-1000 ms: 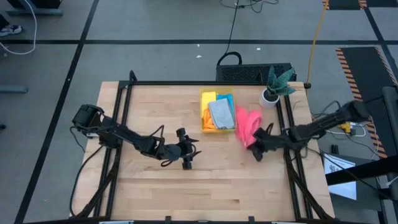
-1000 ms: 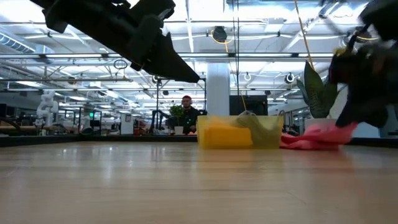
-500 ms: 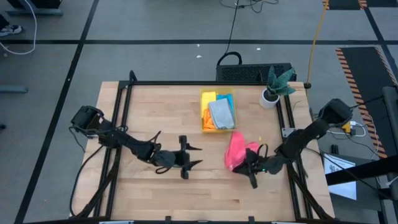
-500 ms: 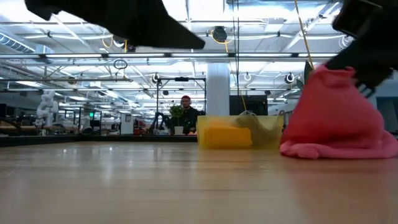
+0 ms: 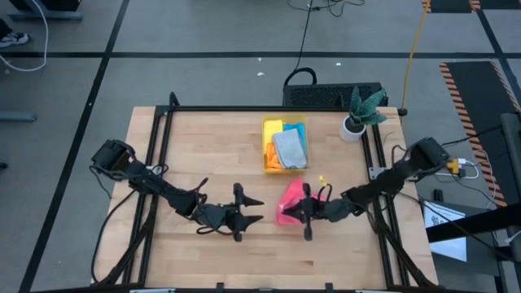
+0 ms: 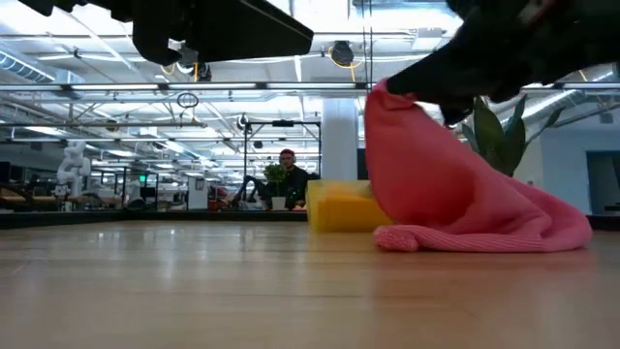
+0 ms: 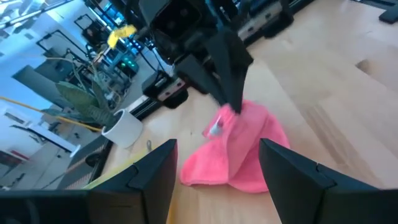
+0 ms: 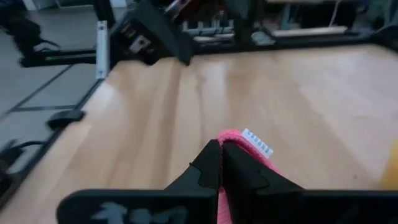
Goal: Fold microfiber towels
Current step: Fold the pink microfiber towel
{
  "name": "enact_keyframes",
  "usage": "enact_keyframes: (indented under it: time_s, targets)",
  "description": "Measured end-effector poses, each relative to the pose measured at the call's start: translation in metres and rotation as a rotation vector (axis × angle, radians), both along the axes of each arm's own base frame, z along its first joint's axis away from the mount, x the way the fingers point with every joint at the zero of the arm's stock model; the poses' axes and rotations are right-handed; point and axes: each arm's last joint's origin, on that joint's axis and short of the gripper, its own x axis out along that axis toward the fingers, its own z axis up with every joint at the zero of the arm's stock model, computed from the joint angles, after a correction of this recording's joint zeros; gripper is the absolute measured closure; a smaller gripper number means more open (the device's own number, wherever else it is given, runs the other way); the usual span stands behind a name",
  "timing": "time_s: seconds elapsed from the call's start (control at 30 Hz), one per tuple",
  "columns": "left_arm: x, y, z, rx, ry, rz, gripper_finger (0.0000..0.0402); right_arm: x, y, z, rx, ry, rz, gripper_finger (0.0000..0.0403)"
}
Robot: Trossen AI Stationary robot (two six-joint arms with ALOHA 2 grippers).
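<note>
R gripper is over mid-table, jaws pinched on a corner of the pink towel. The corner with white tag is lifted; rest of the towel drags on the table in a heap. L gripper hovers just left of the towel, jaws wide, holding nothing. Yellow bin sits far side, w/ grey towel on top, yellow towel, blue towel & orange towel edges showing. Plant at far right corner.

The bin sits at the counter's back; plant to its right, towel before it.
</note>
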Motion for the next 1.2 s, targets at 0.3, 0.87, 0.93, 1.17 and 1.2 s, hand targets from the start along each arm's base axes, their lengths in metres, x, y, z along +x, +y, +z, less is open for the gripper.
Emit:
enact_keyframes:
  time_s: [0.3, 0.87, 0.93, 1.17, 1.2]
  targets:
    - [0.005, 0.008, -0.005, -0.004, 0.042, -0.055, 0.0174, 0.019, -0.010, -0.022, -0.043, -0.048, 0.042, 0.0369]
    - [0.020, 0.006, -0.032, -0.121, 0.066, -0.278, 0.0174, -0.006, 0.024, 0.000, 0.135, 0.004, 0.446, 0.0269]
    - [0.020, 0.006, -0.032, -0.139, 0.073, -0.272, 0.0174, -0.010, 0.028, 0.001, 0.125, 0.025, 0.464, 0.0272]
    - [0.024, 0.021, -0.037, -0.355, 0.131, -0.195, 0.0174, -0.014, 0.015, -0.011, 0.020, 0.158, 0.152, 0.0281]
    - [0.026, 0.025, -0.037, -0.402, 0.140, -0.188, 0.0174, -0.015, 0.012, -0.014, 0.018, 0.184, 0.103, 0.0282]
